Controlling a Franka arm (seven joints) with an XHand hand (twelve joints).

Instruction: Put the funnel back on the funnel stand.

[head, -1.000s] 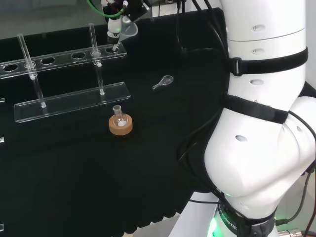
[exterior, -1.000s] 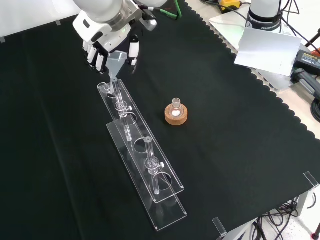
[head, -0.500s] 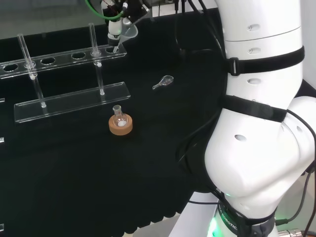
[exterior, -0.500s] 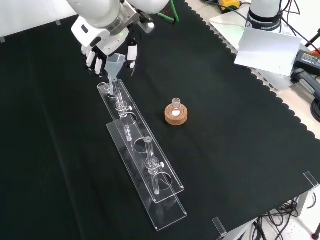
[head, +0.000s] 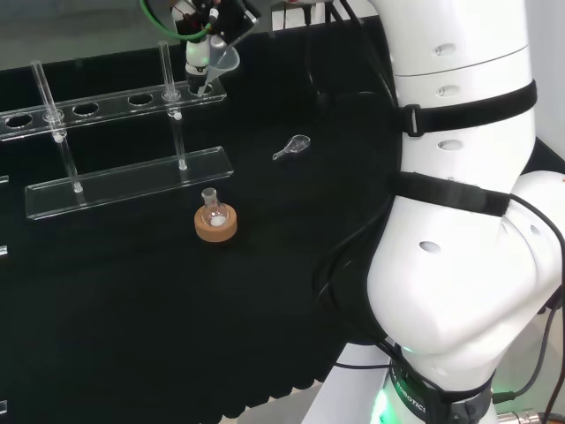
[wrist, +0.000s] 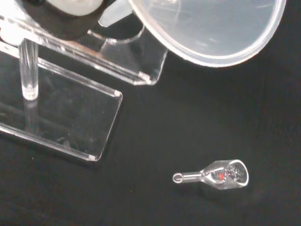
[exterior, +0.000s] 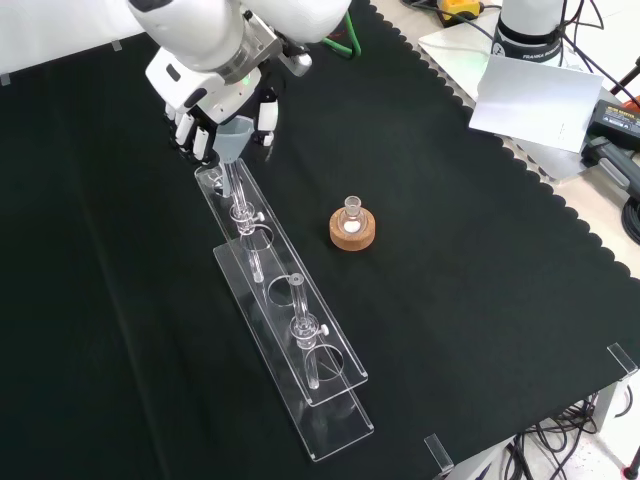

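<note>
We've got the robot hand [exterior: 205,110] clamped on the funnel [exterior: 233,137], stem over the stand's [exterior: 290,330] end hole. Risk: if stem's off-centre we hit the rim & tip the stand.

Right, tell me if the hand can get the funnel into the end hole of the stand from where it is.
Probably yes. The hand holds the funnel with its stem just above the end hole of the funnel stand. Nothing stands between them, and the nearest upright rod is right beside the hole.
</note>
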